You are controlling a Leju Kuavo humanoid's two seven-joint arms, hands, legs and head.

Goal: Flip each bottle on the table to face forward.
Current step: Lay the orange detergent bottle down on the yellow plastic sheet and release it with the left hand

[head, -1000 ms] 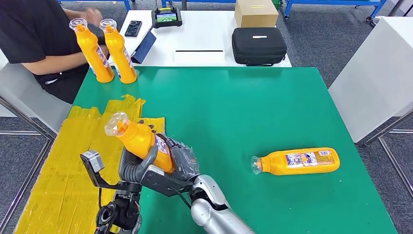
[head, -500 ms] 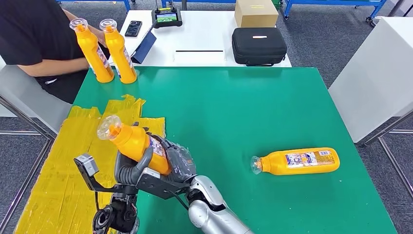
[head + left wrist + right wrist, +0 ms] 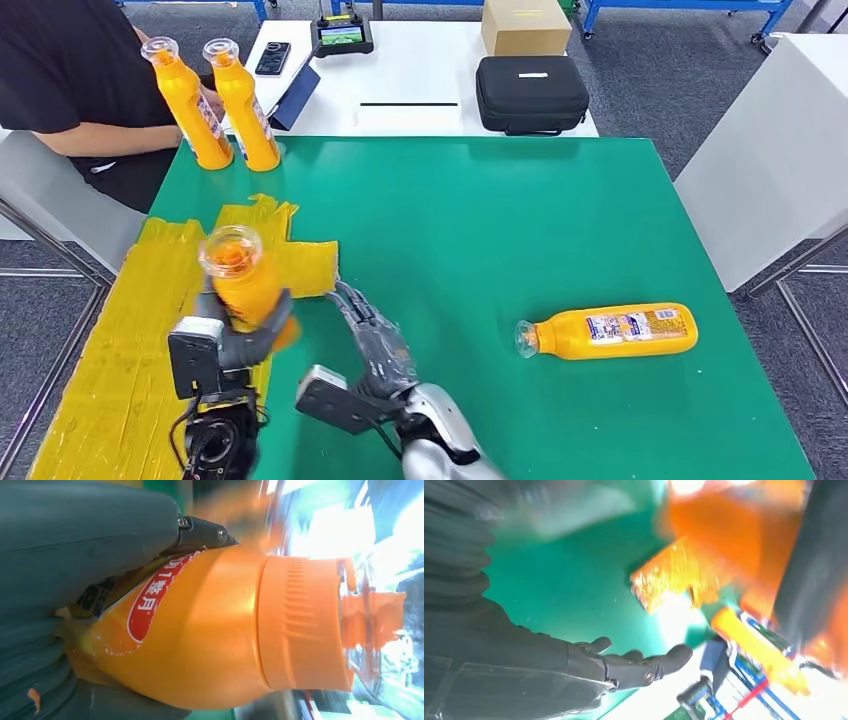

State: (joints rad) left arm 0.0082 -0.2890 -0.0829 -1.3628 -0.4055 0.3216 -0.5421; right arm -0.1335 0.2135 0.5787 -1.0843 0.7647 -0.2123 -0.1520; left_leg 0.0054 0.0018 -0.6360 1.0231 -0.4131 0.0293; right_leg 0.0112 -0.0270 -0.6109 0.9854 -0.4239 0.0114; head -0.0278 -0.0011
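Observation:
My left hand [image 3: 236, 338] grips an orange bottle [image 3: 240, 288] above the yellow sheet, its clear-capped neck [image 3: 231, 250] pointing up toward me. In the left wrist view the same bottle [image 3: 210, 635] shows its red label beside my grey thumb [image 3: 75, 545]. My right hand [image 3: 368, 338] hangs just right of it, fingers spread and holding nothing; its dark fingers [image 3: 634, 666] stretch out over the green table. A second orange bottle [image 3: 612, 332] lies on its side at the right, cap pointing left. Two more orange bottles [image 3: 190, 100] [image 3: 243, 102] stand upright at the far left corner.
A crinkled yellow sheet [image 3: 120, 330] covers the green table's [image 3: 480, 220] left edge. A person in black [image 3: 70, 70] sits at the far left behind the standing bottles. Beyond, a white table holds a black case [image 3: 530, 92], a cardboard box [image 3: 525, 25], a controller [image 3: 342, 35] and a phone [image 3: 273, 58].
My right hand has let go of the bottle and opened, drawing off to the right. My left hand has turned the bottle more upright and shifted it slightly left.

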